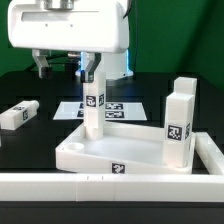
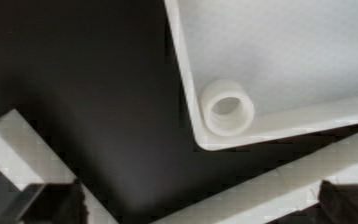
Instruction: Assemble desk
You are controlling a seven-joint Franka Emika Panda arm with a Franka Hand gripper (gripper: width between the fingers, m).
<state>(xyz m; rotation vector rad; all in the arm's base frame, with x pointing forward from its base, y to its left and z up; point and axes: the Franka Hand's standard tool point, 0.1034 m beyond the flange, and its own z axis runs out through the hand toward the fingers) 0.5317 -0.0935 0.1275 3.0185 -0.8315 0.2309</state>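
the desk top lies flat on the black bench, rim upward, butted against the long white rail wall in the foreground. two legs already stand upright in it: one at the far corner of the desk top, another at the corner on the exterior view's right. a third leg lies on its side on the bench, well apart from the desk top toward the exterior view's left. beyond the desk top the marker board lies flat.

the hand hangs nearer the exterior camera than the far leg, by the desk top's empty-socket corner, with its fingers apart and nothing between them; they look clear of the leg's top, though the small picture leaves contact uncertain.

my judgement: that leg has been set in place and the loose leg on the bench is next. to do it well, lift straight up clear of the standing leg so it is not tipped, approach the lying leg squarely across its narrow faces, and line it up over an empty socket before pressing down.

the wrist view shows better than the exterior view an open round socket in a corner of the desk top, close up. the exterior view alone shows the legs and the whole layout.
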